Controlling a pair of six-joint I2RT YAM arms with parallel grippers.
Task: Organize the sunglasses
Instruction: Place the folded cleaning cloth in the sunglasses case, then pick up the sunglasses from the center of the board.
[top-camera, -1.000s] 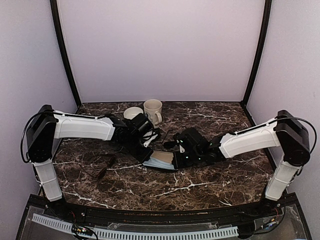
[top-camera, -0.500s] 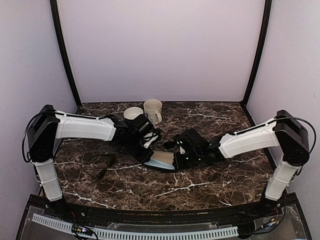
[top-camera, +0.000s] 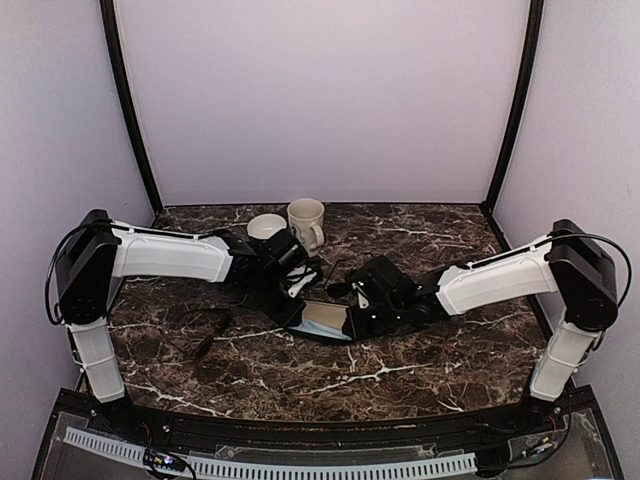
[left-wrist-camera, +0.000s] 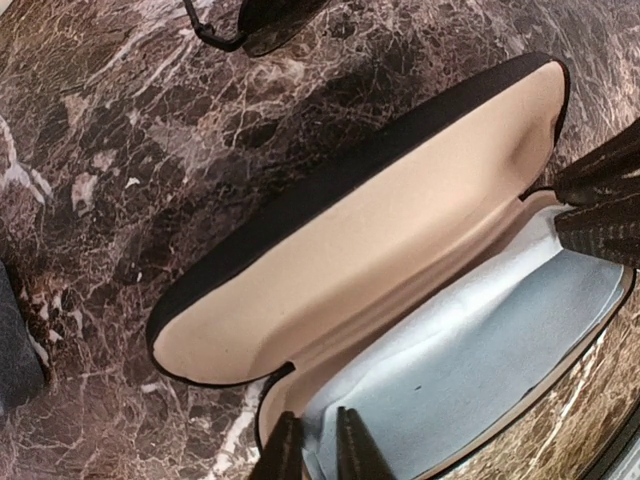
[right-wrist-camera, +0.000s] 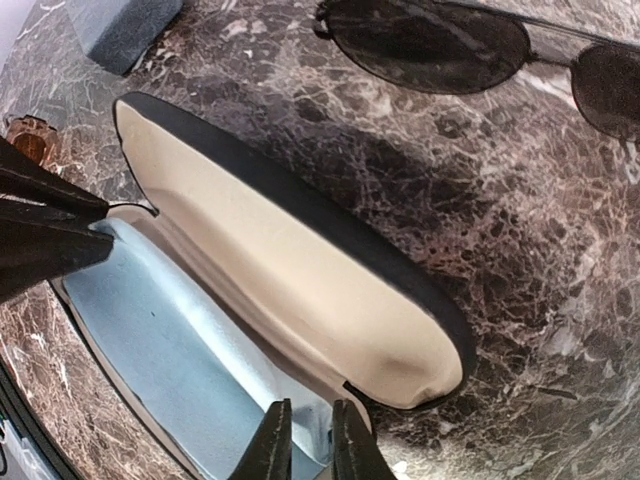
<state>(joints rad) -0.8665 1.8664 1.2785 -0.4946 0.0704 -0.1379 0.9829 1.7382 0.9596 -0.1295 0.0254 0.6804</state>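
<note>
Dark marble table (top-camera: 400, 370) is occupied by an open black case (left-wrist-camera: 350, 250). Its 2 ends are straddled by the left gripper (left-wrist-camera: 315, 450) and right gripper (right-wrist-camera: 305, 440), fingers narrowly parted; grip cannot be told. Black sunglasses (right-wrist-camera: 430, 40) are seen just beyond its lid.

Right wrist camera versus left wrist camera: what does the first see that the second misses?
Only the right wrist view shows the black sunglasses plainly, round dark lenses on the marble table, plus a corner of the grey-blue case. The left wrist view adds little: a dark shape at its left edge, too cropped to identify; of sunglasses it catches only a sliver. Both show the open black case, beige lid and pale blue cloth, with the left gripper and right gripper at its rim.
</note>
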